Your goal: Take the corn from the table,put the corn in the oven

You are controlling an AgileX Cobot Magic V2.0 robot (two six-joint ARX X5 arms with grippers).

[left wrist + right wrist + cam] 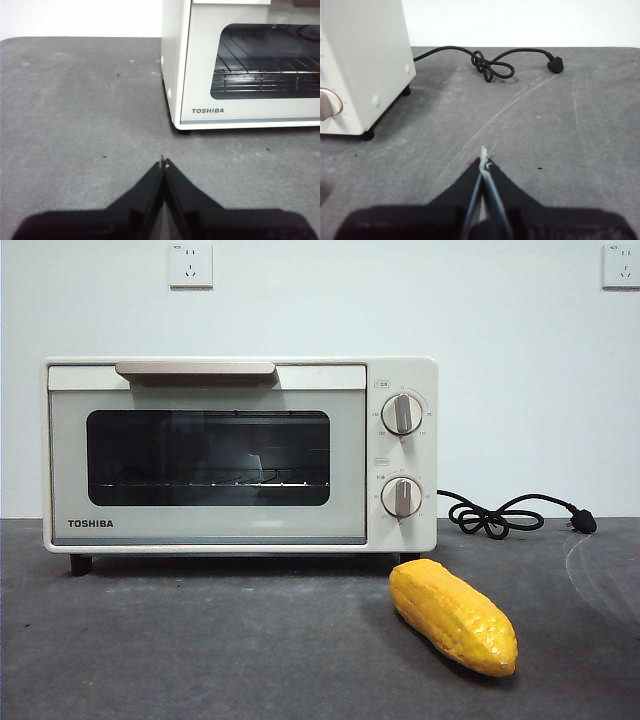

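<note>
The yellow-orange corn (453, 615) lies on the dark grey table (200, 650), in front of the oven's right end, its thin tip toward the camera. The cream-white oven (240, 455) stands behind it with its glass door closed under the beige handle (196, 369). My left gripper (163, 163) is shut and empty over bare table near the oven (240, 65), at its left front corner. My right gripper (483, 161) is shut and empty off the oven's right side (362, 60). Neither wrist view shows the corn, and the front view shows no gripper.
The oven's black cord (505, 515) lies coiled on the table behind and to the right of the oven, its plug (555, 64) at the end. A white wall with two sockets (191, 265) closes off the back.
</note>
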